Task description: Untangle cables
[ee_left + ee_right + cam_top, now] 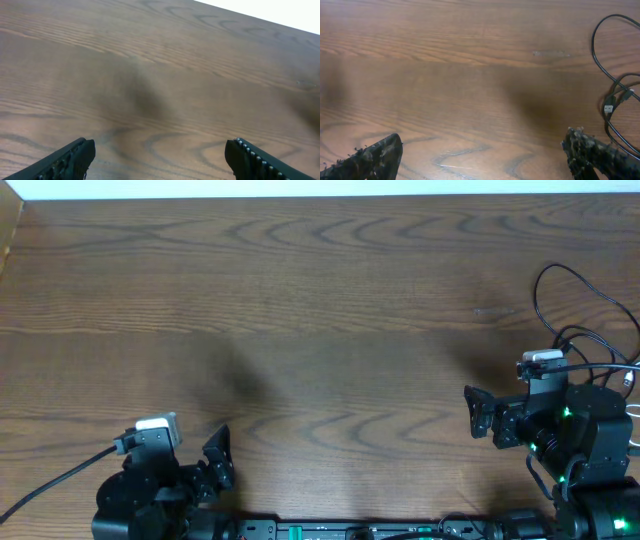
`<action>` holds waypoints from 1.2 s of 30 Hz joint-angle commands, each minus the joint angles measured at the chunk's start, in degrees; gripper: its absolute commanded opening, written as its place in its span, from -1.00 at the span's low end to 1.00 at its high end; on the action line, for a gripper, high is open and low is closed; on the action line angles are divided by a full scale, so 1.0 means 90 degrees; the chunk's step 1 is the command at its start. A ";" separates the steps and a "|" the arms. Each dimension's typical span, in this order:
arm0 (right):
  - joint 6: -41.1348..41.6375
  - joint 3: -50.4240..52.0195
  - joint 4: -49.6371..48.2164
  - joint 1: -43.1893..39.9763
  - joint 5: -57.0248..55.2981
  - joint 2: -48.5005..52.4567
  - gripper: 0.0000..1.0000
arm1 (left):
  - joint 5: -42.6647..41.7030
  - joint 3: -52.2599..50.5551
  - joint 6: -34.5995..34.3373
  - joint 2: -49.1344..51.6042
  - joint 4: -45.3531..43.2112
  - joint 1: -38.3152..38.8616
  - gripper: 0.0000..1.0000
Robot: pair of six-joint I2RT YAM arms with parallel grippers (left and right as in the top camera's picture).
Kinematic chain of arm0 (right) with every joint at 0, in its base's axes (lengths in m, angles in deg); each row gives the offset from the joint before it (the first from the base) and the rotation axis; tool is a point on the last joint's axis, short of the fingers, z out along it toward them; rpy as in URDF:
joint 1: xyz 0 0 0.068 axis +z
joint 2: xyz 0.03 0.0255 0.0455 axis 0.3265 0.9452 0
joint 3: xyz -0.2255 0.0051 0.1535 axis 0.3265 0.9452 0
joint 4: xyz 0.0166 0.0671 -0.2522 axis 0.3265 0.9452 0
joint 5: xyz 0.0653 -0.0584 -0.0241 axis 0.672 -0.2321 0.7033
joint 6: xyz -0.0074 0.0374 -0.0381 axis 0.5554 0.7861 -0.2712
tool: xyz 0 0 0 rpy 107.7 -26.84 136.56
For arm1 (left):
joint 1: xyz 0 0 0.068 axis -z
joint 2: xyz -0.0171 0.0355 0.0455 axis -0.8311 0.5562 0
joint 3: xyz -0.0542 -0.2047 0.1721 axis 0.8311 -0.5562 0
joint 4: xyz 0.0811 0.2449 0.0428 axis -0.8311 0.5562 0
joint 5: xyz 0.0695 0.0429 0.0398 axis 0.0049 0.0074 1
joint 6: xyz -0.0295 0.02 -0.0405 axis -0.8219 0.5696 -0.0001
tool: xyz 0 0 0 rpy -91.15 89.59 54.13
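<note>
Both claws wide open, empty: left gripper (222, 455) & right gripper (472, 412). Cables (609, 107) lie in loose black loops beside right gripper, not touching. Turn it toward them, pinch one strand nr its end, pull slow.

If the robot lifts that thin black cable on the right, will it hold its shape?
Probably not: the black cable lies in loose curves, so it looks limp. It is thin, so likely light. Its small plug may dangle and snag.
</note>
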 commanded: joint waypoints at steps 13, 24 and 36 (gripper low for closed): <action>0.0080 0.0049 0.0148 0.0027 -0.0046 -0.0022 0.99 | -0.0034 -0.0053 0.0039 -0.0005 0.0282 -0.0015 0.76; -0.0515 0.0206 -0.0617 0.0019 -0.0476 -0.0469 0.99 | -0.0034 -0.0053 0.0039 -0.0005 0.0282 -0.0015 0.77; -0.0593 0.3993 -0.6963 -0.0243 -0.0714 -0.3286 0.99 | -0.0034 -0.0053 0.0039 -0.0005 0.0282 -0.0015 0.76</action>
